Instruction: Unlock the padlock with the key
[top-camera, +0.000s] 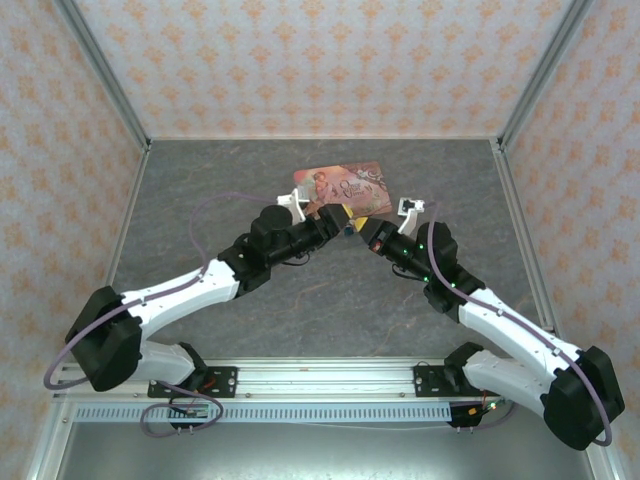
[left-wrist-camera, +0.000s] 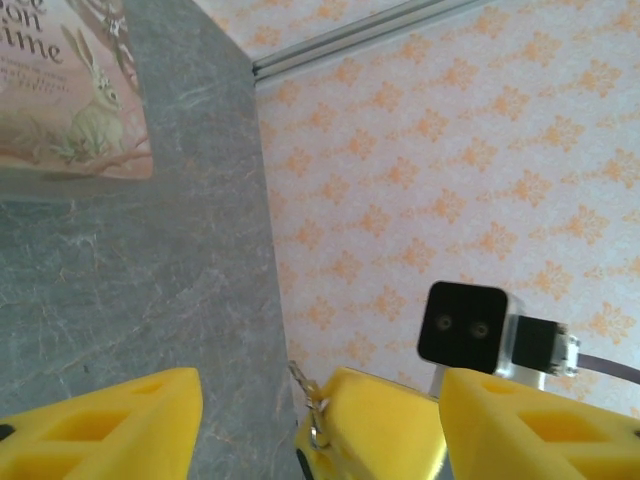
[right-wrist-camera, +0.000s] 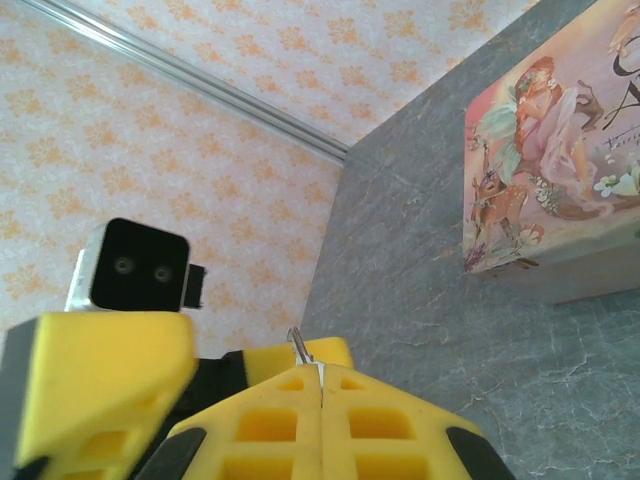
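My right gripper (right-wrist-camera: 321, 375) is shut on the key (right-wrist-camera: 297, 345), whose thin metal tip sticks out past the yellow pads. In the left wrist view the key (left-wrist-camera: 303, 384) and its small ring poke out of those pads between my left gripper's (left-wrist-camera: 320, 400) two yellow fingers. The left jaws stand apart around the right fingertips, with a clear gap on the left side. Seen from above, the left gripper (top-camera: 340, 220) and right gripper (top-camera: 362, 232) meet tip to tip just in front of the pink tin. The padlock is hidden.
The pink illustrated tin (top-camera: 345, 187) lies flat on the grey table (top-camera: 200, 200) just behind the grippers, also close by in the left wrist view (left-wrist-camera: 70, 90) and the right wrist view (right-wrist-camera: 550, 170). Patterned walls enclose the table on three sides.
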